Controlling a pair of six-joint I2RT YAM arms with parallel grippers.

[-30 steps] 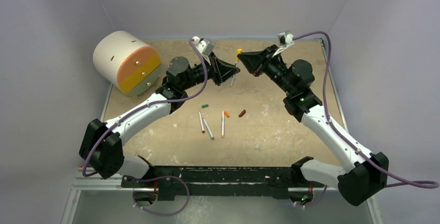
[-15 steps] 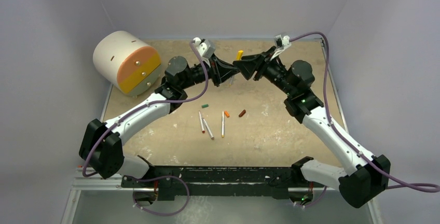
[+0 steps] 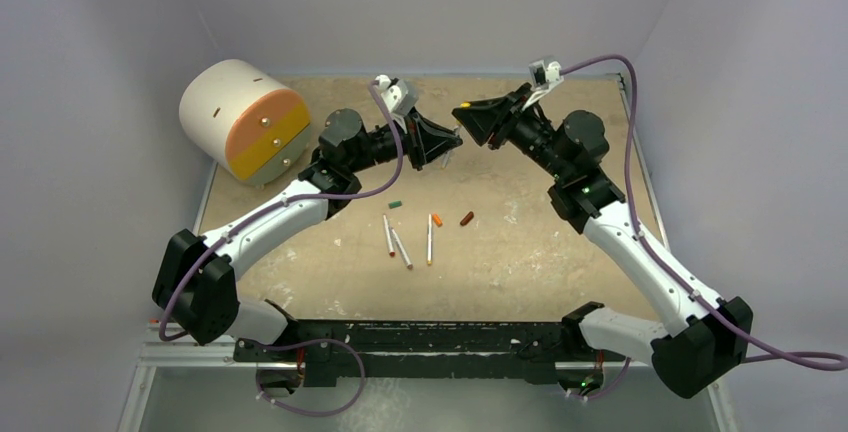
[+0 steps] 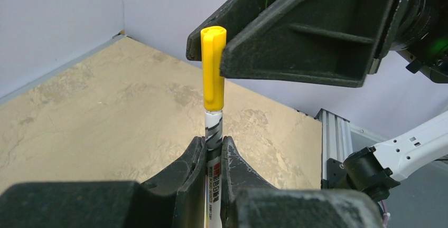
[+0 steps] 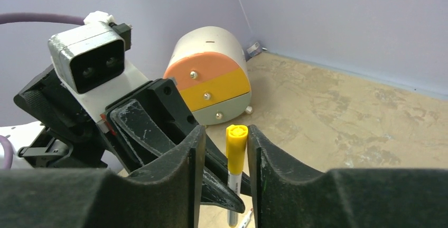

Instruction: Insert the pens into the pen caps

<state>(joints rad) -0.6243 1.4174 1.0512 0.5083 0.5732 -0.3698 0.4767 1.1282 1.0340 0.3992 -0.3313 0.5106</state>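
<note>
My left gripper (image 4: 213, 144) is clamped on a thin white-barrelled marker pen (image 4: 213, 130), held upright with a yellow plastic cap (image 4: 213, 64) over its tip, at the upper centre of the top view. My right gripper (image 5: 226, 133) brackets that cap, jaws parted, with a gap on 1 side. 3 more white pens (image 3: 402, 249) and 3 loose stubby caps (image 3: 437, 220) lie mid-frame on the sandy table (image 3: 520, 252).

Even, diffuse light is coming from overhead and filling all three views, and no hard glare is showing. In the top view, the arms are casting only faint, soft shadows on the table (image 3: 520, 252). In the left wrist view, the pen (image 4: 213, 133) and its yellow cap (image 4: 213, 64) are rendering sharp, while the left gripper (image 4: 213, 143) is softening toward the bottom edge. In the right wrist view, the right gripper (image 5: 226, 131) is appearing dark and slightly blurred in the foreground.
</note>
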